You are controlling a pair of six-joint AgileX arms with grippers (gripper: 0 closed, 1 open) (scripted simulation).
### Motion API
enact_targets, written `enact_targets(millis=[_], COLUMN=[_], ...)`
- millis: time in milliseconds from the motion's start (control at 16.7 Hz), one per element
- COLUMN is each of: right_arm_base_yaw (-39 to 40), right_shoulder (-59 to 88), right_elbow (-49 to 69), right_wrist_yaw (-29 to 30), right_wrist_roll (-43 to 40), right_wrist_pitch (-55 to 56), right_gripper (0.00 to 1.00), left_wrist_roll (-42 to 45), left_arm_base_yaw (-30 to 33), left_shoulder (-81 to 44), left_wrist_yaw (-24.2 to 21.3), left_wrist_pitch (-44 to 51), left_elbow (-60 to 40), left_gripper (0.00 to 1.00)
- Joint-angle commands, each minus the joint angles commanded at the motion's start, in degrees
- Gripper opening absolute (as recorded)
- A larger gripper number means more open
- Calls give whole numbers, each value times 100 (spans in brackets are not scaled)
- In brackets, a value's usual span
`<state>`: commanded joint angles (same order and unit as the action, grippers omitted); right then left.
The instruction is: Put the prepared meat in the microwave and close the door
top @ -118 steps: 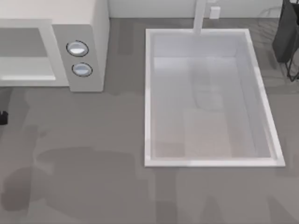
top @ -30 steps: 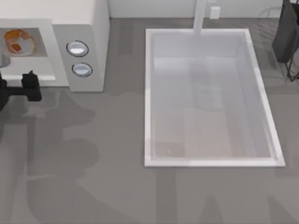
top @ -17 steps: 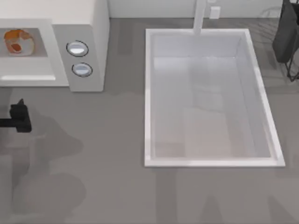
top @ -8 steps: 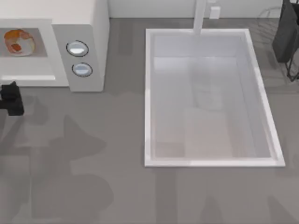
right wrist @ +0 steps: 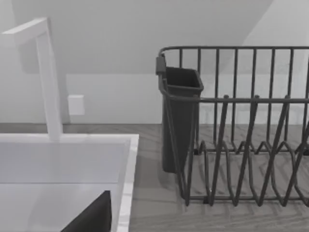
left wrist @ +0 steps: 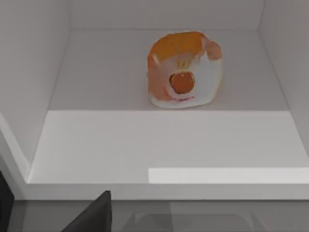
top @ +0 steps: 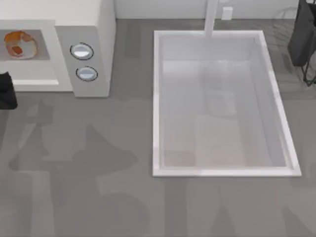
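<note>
Bench (top: 98, 163): grey top, bare across the near half and between microwave and sink, so open room there.

Sink (top: 276, 98): big white basin, sunk in the bench's right half, long axis running far to near. White faucet (top: 211, 17) at its far rim, also seen in the right wrist view (right wrist: 48, 77).

Microwave (top: 101, 29): white box at the bench's far-left corner, cut off by the top view's left edge. Cavity faces the near edge; two knobs (top: 81, 51) stacked on its right panel. Door not made out in any view; the cavity is seen open from the left wrist camera, with bare floor ahead of the meat and side walls well apart from it.

Dish rack (right wrist: 241, 145): dark wire, at the bench's far-right corner beside the sink, with a dark cup (right wrist: 181, 116) at its sink-side end. Cut off in the top view (top: 303, 39).

Left gripper (top: 6, 91): dark, at the left edge, just in front of the microwave's lower front lip, mostly cut off. Fingers apart or together: cannot be told.

Meat (top: 20, 43): inside the cavity, toward the back, resting on the cavity floor. Roundish, no clear long axis; orange on the back side, whitish at the front, with a round red-orange spot (left wrist: 182, 82) in the middle.
</note>
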<state>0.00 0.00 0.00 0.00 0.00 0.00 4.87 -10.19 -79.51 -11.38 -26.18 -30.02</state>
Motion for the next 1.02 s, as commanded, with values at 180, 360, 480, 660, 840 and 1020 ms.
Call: enact_targets(millis=[180, 360, 480, 660, 840, 1020], right_arm_base_yaw=[0, 0, 0, 0, 0, 0], right_shoulder=[0, 0, 0, 0, 0, 0], right_elbow=[0, 0, 0, 0, 0, 0], right_wrist_yaw=[0, 0, 0, 0, 0, 0], right_wrist_roll=[0, 0, 0, 0, 0, 0], right_wrist_pitch=[0, 0, 0, 0, 0, 0], right_gripper=[100, 100, 100, 100, 100, 100], left_wrist_roll=[0, -5, -24, -75, -160, -265], left_arm_base_yaw=[0, 9, 43, 155, 335, 534], left_shoulder=[2, 56, 364, 1286, 2705, 4405], left_wrist_yaw=[0, 16, 71, 197, 370, 577], left_wrist_pitch=[3, 9, 87, 356, 847, 1447], left_elbow=[-1, 37, 131, 440, 989, 1657], left_gripper=[100, 100, 100, 100, 100, 100])
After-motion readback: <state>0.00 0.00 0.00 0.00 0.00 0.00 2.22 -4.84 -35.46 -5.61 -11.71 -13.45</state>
